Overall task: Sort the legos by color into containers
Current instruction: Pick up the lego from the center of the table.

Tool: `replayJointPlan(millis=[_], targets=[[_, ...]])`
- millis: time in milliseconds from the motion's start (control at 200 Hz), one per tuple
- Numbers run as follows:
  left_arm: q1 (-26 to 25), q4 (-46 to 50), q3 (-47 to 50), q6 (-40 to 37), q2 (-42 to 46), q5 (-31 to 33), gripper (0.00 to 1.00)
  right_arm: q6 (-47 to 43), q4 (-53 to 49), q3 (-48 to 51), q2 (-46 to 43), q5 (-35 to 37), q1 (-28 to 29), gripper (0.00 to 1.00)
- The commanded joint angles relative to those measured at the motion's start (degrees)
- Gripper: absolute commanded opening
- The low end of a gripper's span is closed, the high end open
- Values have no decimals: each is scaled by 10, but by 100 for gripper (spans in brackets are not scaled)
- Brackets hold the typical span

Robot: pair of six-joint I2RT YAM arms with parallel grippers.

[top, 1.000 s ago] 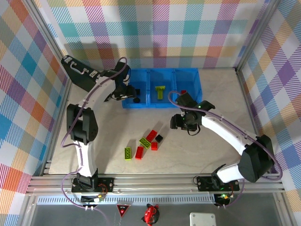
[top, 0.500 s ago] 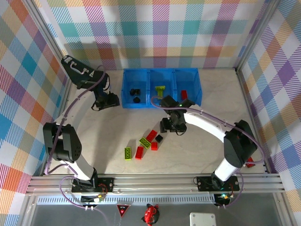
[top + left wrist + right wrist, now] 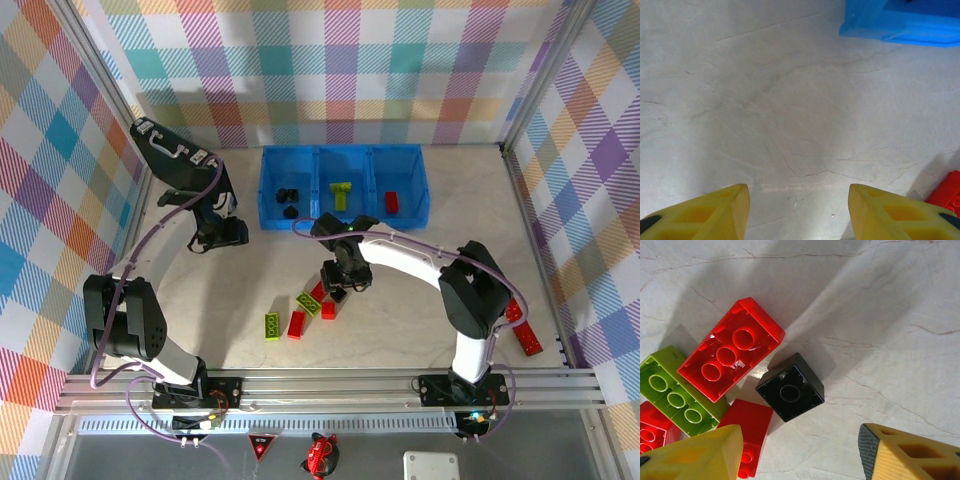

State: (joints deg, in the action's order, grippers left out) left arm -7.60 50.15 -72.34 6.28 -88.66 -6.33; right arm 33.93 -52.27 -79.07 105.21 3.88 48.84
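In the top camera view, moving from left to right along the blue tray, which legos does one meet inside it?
Inside the blue tray: black legos → lime-green lego → red lego.

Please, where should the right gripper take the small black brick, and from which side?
Come straight down and pinch the black brick on two opposite flat side walls, wrist turned because it lies diagonally. In the right wrist view its upper-left and lower-right walls look freest; a red brick crowds the lower-left one.
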Motion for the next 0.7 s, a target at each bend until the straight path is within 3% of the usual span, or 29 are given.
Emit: replayJointPlan(millis=[0,695], targets=[[5,-22,14,-17,9,-17,55,15,-4,-15,18,-7,8,64],[7,-24,17,-24,-1,-10,54,41,16,-15,67,-3,18,62]])
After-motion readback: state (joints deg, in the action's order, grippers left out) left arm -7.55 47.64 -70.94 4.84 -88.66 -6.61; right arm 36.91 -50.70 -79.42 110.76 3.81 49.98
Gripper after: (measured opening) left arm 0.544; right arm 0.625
